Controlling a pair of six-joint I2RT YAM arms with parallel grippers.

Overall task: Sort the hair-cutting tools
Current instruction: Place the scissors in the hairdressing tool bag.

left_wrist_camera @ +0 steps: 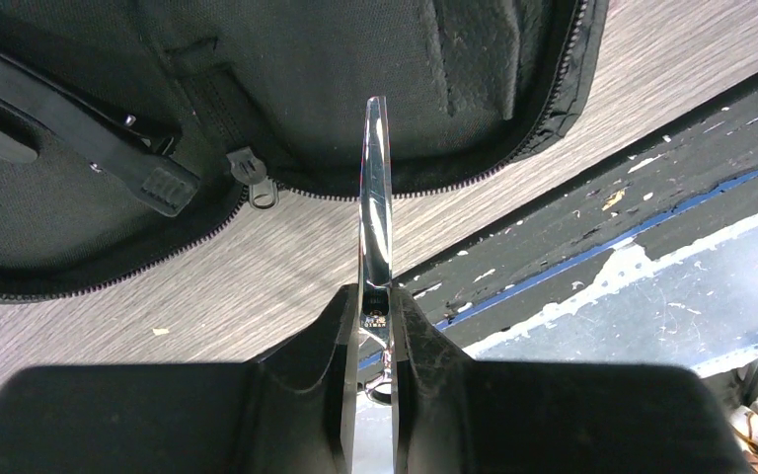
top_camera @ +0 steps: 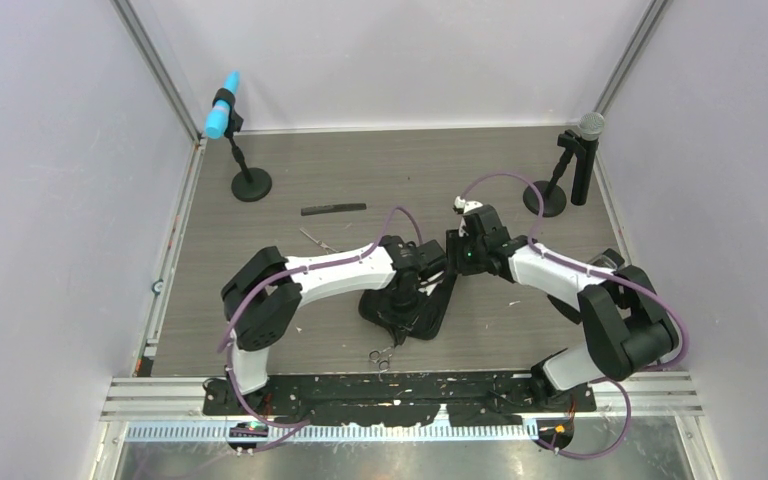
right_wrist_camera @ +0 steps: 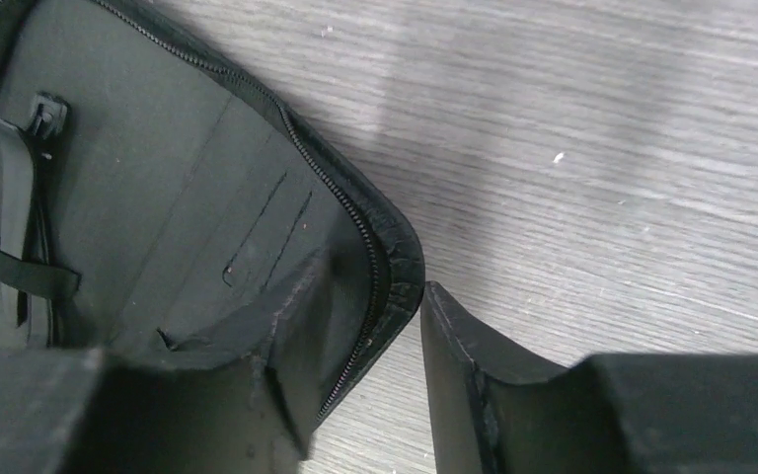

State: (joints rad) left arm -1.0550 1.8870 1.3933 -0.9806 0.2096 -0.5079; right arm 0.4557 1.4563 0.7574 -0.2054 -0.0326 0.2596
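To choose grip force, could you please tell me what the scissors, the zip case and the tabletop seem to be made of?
The scissors: polished metal, probably steel; mirror-bright blade reflections.
The zip case: black woven fabric, matte, with fine texture and a toothed zipper edge.
The tabletop: grey wood-grain, likely laminate; streaked grain, slight sheen.

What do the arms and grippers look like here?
Both the left arm and right arm have white links, bulky black joints and a purple cable. The left gripper and right gripper have blocky matte-black fingers. The right wrist shows a green light.
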